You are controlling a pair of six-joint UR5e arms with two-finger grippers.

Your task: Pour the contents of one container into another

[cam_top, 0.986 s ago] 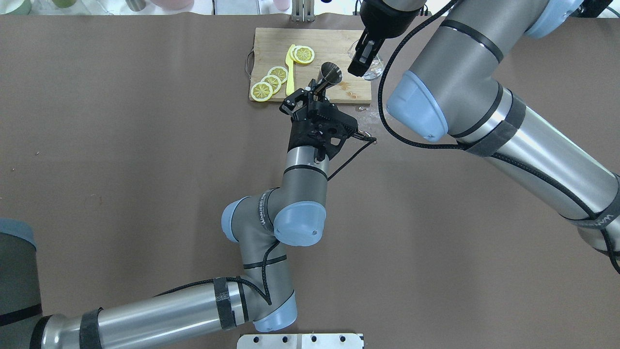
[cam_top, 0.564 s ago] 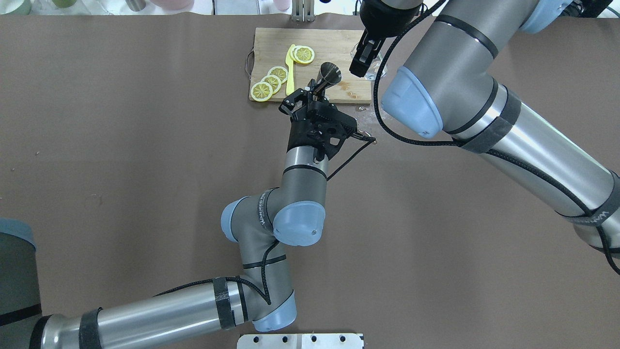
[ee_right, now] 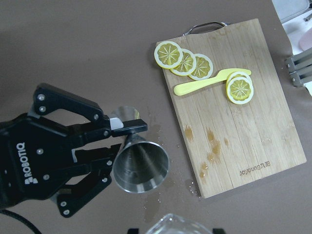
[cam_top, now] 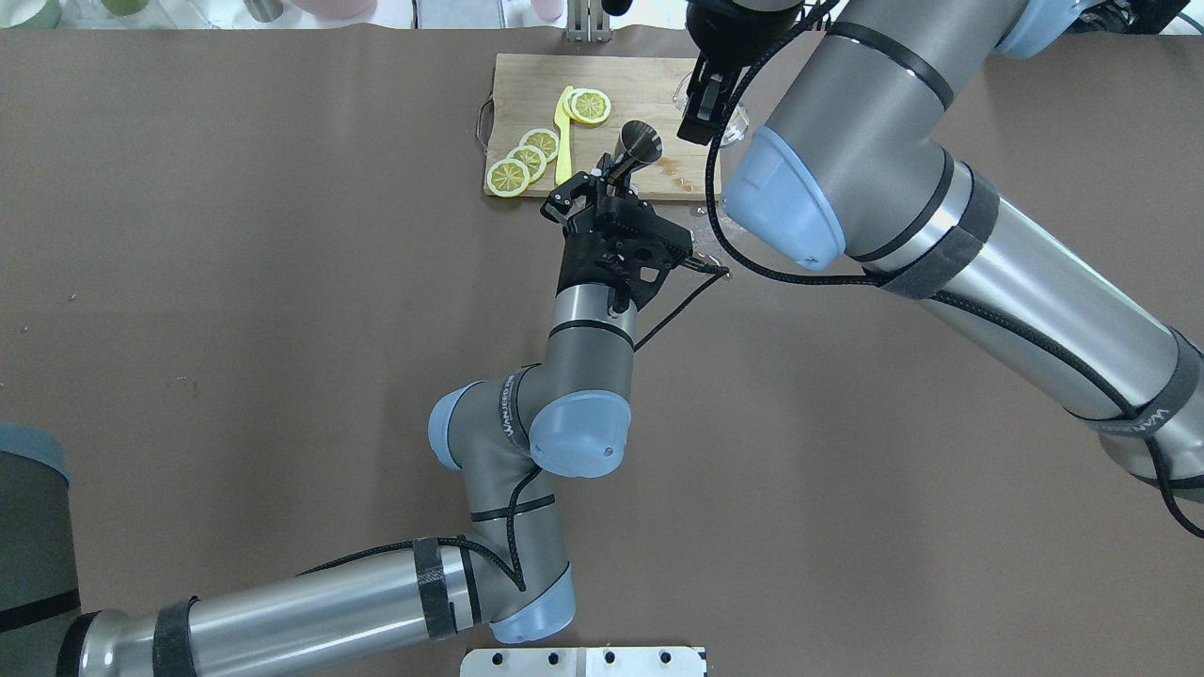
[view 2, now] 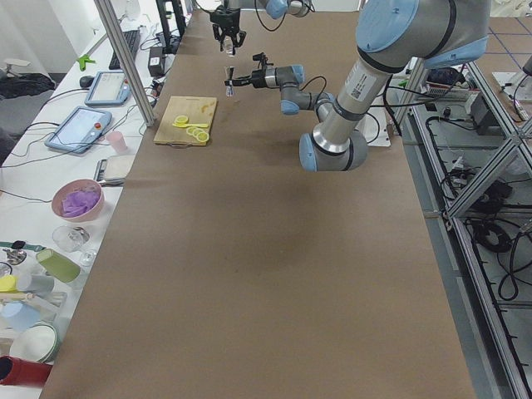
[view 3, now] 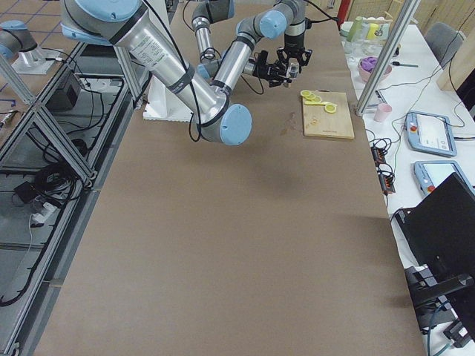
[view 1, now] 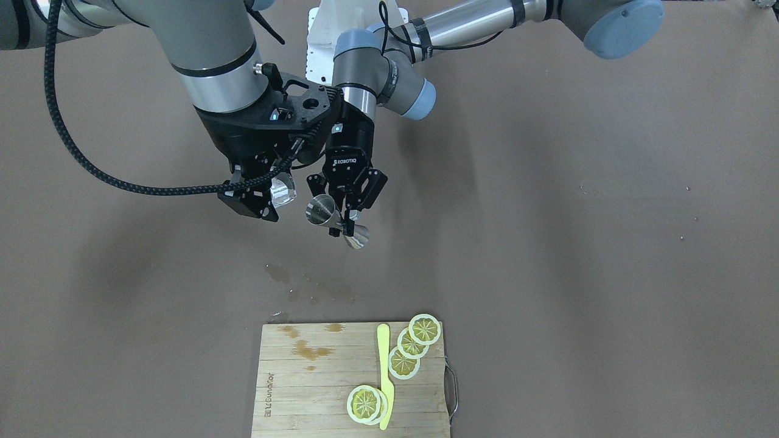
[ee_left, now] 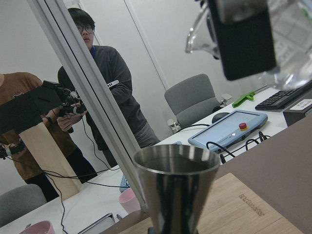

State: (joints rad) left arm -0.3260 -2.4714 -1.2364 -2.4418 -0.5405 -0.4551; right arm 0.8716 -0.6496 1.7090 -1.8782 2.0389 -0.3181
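A steel double-cone jigger (cam_top: 641, 143) hangs over the near edge of the cutting board, tilted. My left gripper (cam_top: 607, 179) is shut on its narrow waist; in the right wrist view the fingers (ee_right: 127, 126) pinch it and its open mouth (ee_right: 141, 165) faces up. A clear glass pitcher (view 1: 283, 190) is held by my right gripper (view 1: 258, 198), which is shut on it, just beside and above the jigger (view 1: 328, 214). In the left wrist view the glass (ee_left: 292, 44) hangs above and to the right of the jigger's rim (ee_left: 175, 163).
A wooden cutting board (cam_top: 527, 85) lies at the far edge, with lemon slices (cam_top: 527, 155) and a yellow knife (cam_top: 562, 141) on it. Amber liquid is spilled on the board and on the table (view 1: 304, 286). Operators stand beyond the table.
My right arm has swung a little left, but the glass has hardly moved. The left arm and the jigger have stayed put.
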